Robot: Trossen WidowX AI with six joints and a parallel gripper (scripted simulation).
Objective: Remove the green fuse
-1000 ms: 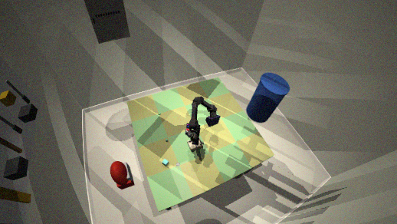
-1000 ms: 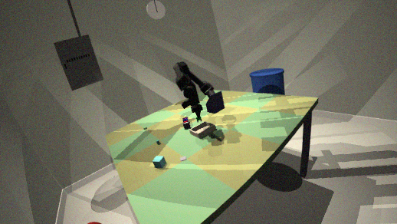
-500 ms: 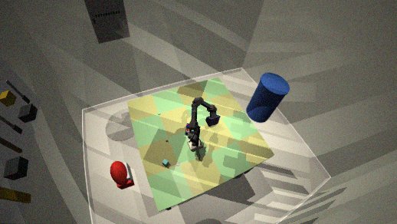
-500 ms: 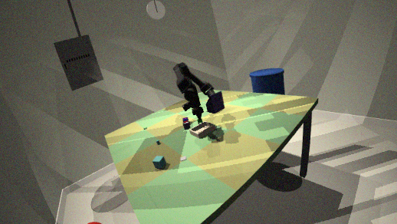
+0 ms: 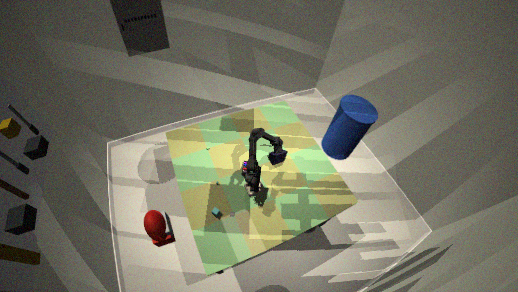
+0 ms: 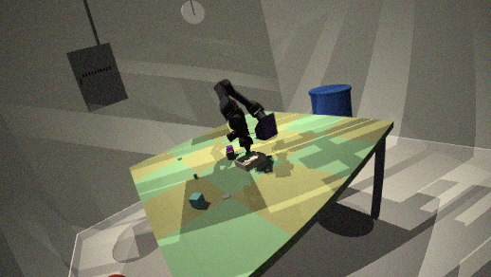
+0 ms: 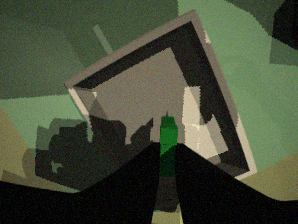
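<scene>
"While the green fuse was over the tray, what state did the gripper show?"

"Its fingers were closed on the fuse. The wrist view showed the fuse's exposed end against the tray's interior. Contact with the tray floor could not be determined."

"Where was the fuse block?"

"In the exterior view, it stood just left of the tray, apart from it. Red and blue showed on its upper part."

"State the surrounding items."

"On the patterned green and yellow table, a teal cube sat to the near left of the tray. A flat pale piece lay between cube and tray. The black arm arched above the far side of the tray."

"And off the table?"

"In the exterior view, a blue drum stood beyond the far right part, and a gray cabinet was at far left."
</scene>
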